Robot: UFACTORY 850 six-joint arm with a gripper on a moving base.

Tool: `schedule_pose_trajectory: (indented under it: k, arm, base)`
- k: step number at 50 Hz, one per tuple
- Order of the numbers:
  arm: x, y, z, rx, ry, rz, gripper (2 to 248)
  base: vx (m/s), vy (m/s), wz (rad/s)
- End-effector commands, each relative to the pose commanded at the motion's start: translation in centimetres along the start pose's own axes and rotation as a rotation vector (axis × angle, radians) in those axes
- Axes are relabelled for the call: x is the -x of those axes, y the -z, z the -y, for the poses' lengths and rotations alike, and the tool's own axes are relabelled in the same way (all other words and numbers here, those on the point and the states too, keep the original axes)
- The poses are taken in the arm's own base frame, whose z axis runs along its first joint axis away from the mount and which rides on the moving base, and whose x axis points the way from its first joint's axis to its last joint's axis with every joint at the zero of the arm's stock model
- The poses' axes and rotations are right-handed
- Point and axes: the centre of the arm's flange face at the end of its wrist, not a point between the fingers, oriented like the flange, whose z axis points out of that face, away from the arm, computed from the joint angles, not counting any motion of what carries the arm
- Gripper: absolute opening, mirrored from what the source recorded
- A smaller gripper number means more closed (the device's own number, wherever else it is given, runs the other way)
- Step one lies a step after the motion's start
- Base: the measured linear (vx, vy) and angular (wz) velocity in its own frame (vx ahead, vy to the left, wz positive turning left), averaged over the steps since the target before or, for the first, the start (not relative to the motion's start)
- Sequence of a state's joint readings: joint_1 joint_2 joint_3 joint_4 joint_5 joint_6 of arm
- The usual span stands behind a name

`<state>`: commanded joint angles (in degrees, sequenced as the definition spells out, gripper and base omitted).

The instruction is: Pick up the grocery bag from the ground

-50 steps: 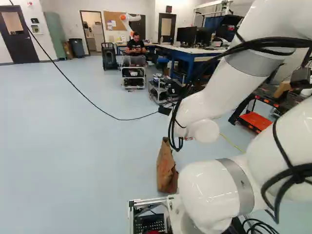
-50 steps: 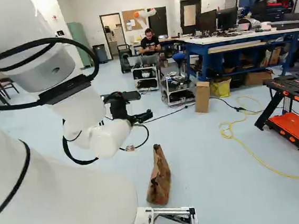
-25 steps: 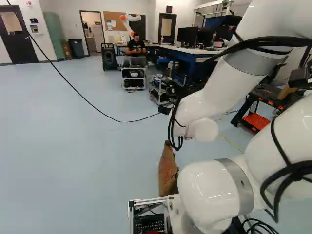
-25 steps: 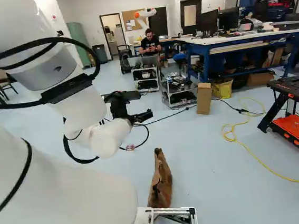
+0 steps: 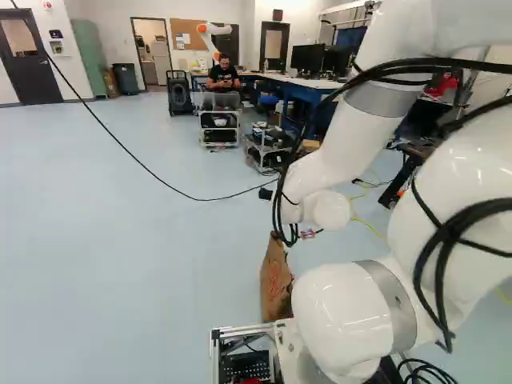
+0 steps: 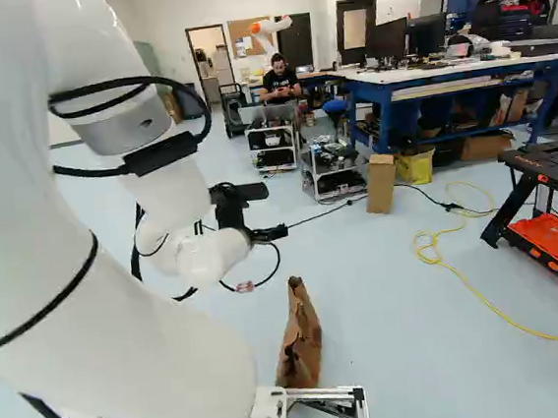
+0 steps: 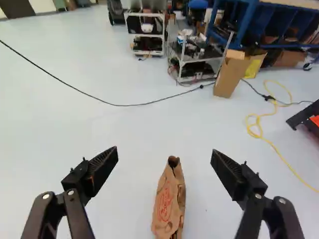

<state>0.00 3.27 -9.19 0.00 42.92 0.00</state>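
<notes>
I am facing a pale blue floor [image 5: 144, 264], where a yellow cable [image 7: 248, 122] is curling; a green cabinet [image 5: 90, 60] is standing by white walls [image 5: 144, 9].

Glossy white arm [image 6: 123, 333] here, all fat rounded tubes with grey bands [image 5: 402, 300] near and far, plus chunky black cables [image 5: 416, 62] looped along it and a black sleeve [image 6: 162, 154] on one. Gripper's [image 6: 271, 211] black too, honestly pretty skeletal: jointed links [image 7: 75, 214], silvery screws [image 7: 282, 201], slivers of orange.
</notes>
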Motion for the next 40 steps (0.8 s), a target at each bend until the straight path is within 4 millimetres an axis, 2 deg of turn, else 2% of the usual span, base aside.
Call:
schedule_pose_trajectory:
  k: [15,40]
  arm:
    - [1.6,-4.0,0.0,0.000,0.000,0.205,247]
    - [3.3,-11.1,0.0,0.000,0.000,0.335,247]
  base:
    - [0.000,0.000,0.000]
    - [0.000,0.000,0.000]
